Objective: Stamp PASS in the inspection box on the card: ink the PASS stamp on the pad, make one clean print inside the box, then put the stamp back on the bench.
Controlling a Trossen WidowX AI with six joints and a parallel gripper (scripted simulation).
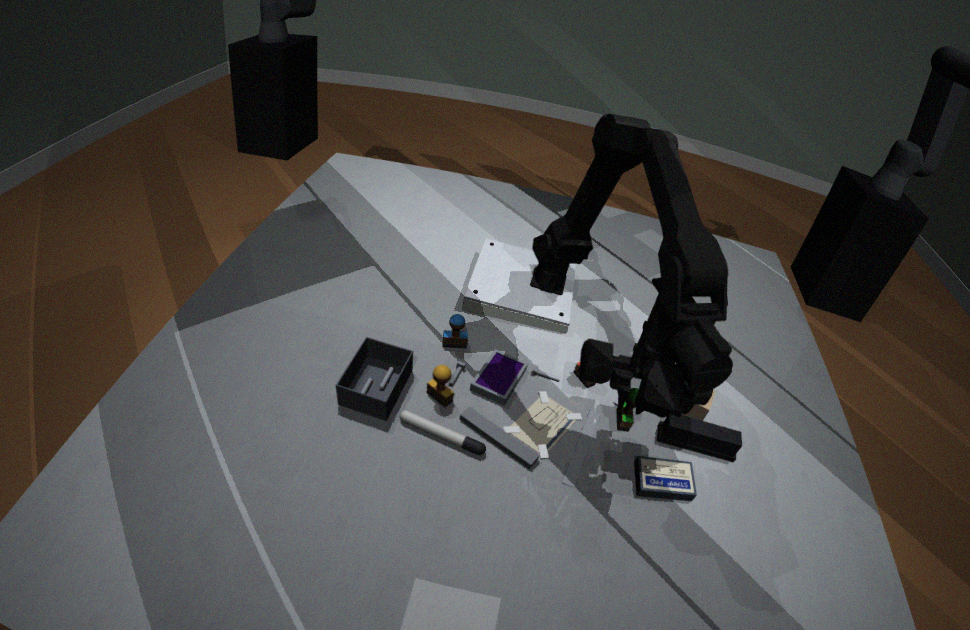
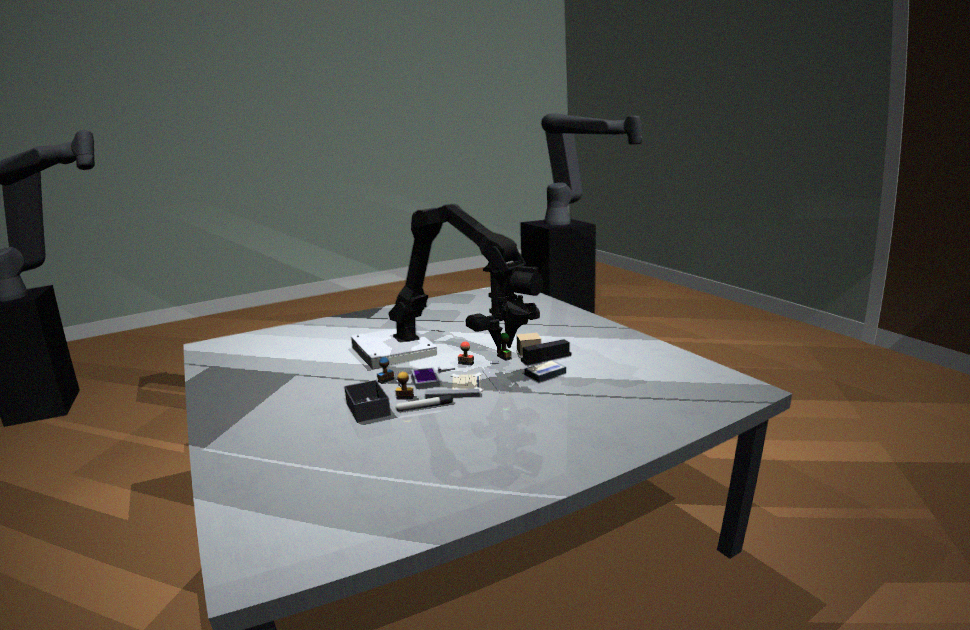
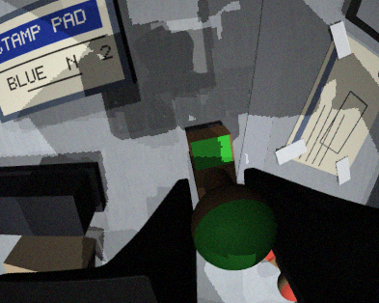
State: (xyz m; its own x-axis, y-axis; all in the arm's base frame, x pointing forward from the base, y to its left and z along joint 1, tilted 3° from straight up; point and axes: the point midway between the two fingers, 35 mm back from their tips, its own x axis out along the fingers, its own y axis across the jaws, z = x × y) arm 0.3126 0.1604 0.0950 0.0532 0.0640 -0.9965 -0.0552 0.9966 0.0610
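Note:
My gripper is shut on the PASS stamp, which has a green knob and a green label on its wooden base. It holds the stamp upright, low over the table, between the card and the labelled tin. The cream card, taped at its corners and with an outlined box, lies a little to the side. The purple ink pad lies beyond the card.
A tin labelled STAMP PAD BLUE and a black block lie close by. A red stamp, yellow stamp, blue stamp, black tray, marker and grey bar are around the pad.

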